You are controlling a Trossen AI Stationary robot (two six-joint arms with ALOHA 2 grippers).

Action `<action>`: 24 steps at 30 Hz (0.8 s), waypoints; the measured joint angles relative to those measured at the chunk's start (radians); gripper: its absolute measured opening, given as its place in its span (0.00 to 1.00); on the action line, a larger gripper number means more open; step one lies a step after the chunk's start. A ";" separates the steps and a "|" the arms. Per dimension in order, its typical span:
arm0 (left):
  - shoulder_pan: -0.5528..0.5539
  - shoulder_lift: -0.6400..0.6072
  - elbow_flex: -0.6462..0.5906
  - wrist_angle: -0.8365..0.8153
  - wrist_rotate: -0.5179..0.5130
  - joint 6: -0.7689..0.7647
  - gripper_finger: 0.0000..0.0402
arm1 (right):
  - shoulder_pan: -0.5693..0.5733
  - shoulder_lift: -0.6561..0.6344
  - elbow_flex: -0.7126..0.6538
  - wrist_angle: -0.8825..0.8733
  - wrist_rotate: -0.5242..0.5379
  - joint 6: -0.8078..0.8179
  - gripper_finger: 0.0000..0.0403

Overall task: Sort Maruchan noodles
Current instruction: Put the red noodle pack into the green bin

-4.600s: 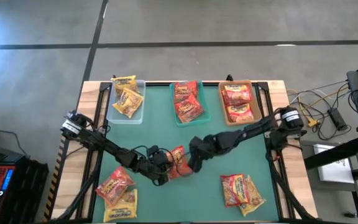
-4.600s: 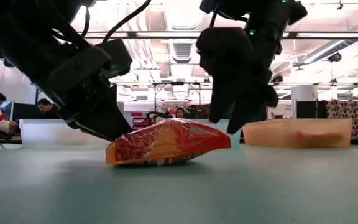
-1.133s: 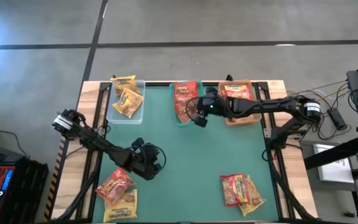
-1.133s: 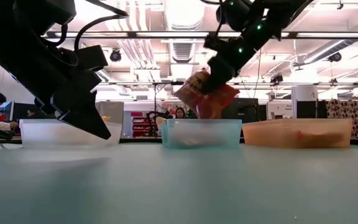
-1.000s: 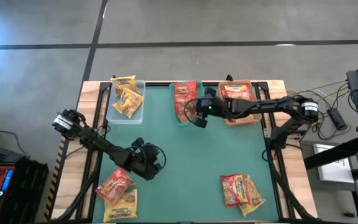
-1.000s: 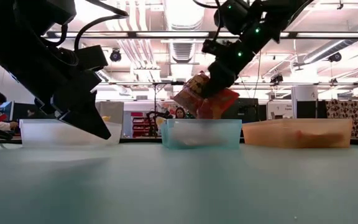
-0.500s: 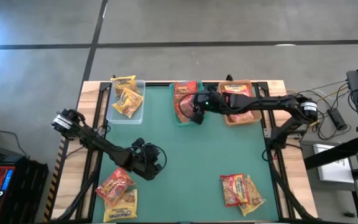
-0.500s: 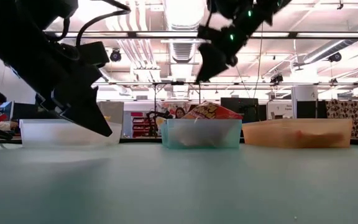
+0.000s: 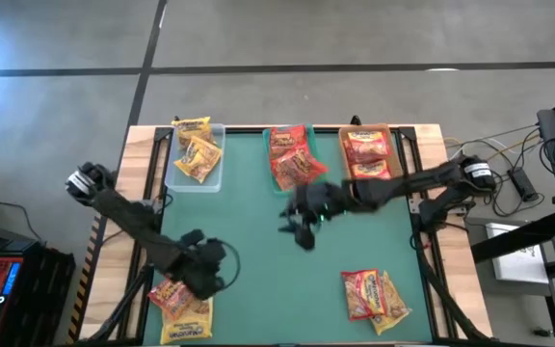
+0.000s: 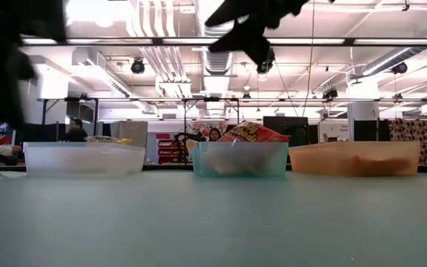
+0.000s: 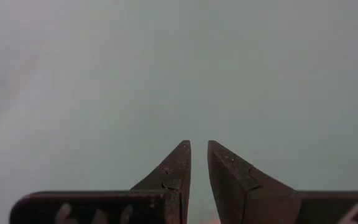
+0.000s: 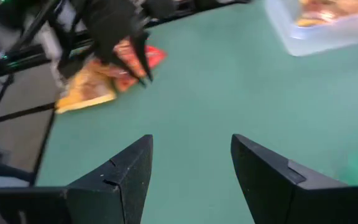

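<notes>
Maruchan noodle packets lie sorted in three far trays: yellow ones in the clear tray [image 9: 197, 154], red ones in the teal tray [image 9: 292, 162], orange-red ones in the tan tray [image 9: 368, 159]. One red packet [image 10: 250, 133] leans above the teal tray's rim. Loose packets lie in a near-left pile [image 9: 179, 301] and a near-right pile [image 9: 374, 294]. My left gripper [image 9: 204, 272] hovers shut over the near-left pile, with only green table under it [image 11: 199, 144]. My right gripper [image 9: 295, 229] hangs open and empty above the table's middle [image 12: 191, 140].
The green mat [image 9: 258, 251] lies bare between the two piles and in front of the trays. The right wrist view shows the left gripper [image 12: 129, 43] with the near-left packets [image 12: 104, 78] behind it. People sit in the room beyond the table.
My right gripper has opened and let a red packet fall into the teal tray, where it leans on the rim. It has then swung away from the tray toward the table's middle and near edge, turning. My left gripper has risen and gone toward the near-left pile.
</notes>
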 joint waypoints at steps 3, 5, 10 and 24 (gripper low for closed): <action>-0.089 -0.045 0.030 -0.122 0.060 -0.142 0.09 | 0.094 0.000 -0.027 0.074 0.078 0.028 0.51; -0.144 -0.065 0.050 -0.216 0.086 -0.216 0.09 | 0.146 0.000 -0.044 0.110 0.121 0.037 0.51; -0.250 -0.071 0.070 -0.294 0.133 -0.408 0.09 | 0.226 0.000 -0.099 0.189 0.190 0.038 0.51; -0.288 0.028 0.068 -0.161 0.536 -0.461 0.10 | 0.256 0.000 -0.120 0.204 0.192 0.124 0.51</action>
